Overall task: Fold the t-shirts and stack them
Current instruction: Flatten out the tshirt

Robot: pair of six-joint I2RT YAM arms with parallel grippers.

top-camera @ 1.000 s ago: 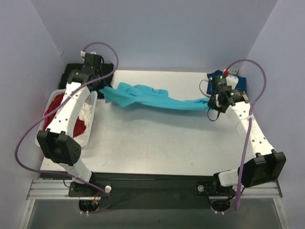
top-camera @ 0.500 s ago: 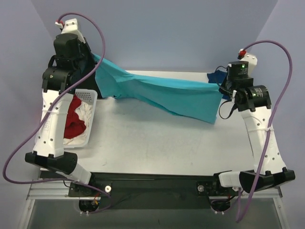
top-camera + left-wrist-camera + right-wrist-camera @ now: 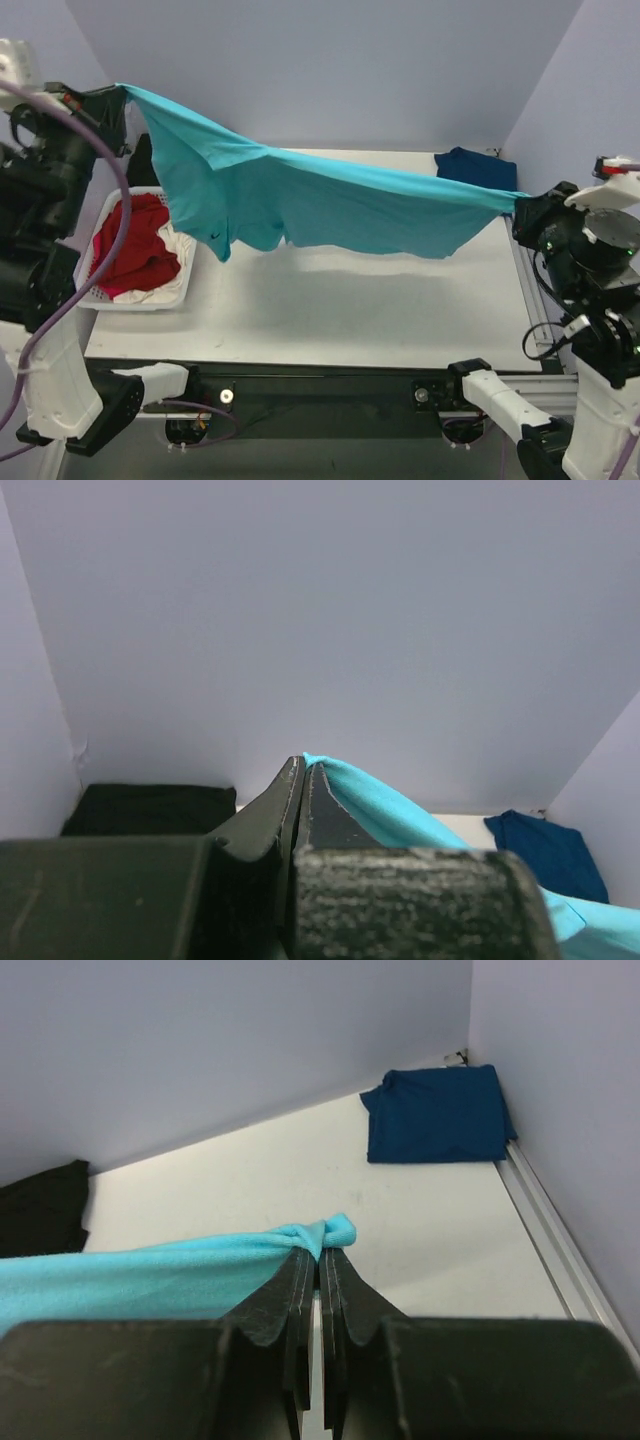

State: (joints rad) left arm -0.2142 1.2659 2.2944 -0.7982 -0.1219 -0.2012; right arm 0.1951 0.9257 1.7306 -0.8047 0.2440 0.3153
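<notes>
Turquoise-teal cloth t-shirt [image 3: 300, 205] raised higher than before, stretched wider; corners pinched by left gripper [image 3: 112, 97] and right gripper [image 3: 521, 207].

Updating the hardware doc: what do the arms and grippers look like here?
Left arm and right arm: white link shells, black joint housings. Purple cable runs along the left arm. Left gripper and right gripper: black, tapered fingers, pebbled black body.

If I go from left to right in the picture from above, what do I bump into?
White slatted plastic basket with the red t-shirt, then the stretched turquoise t-shirt, the folded navy blue t-shirt, the right gripper.
</notes>
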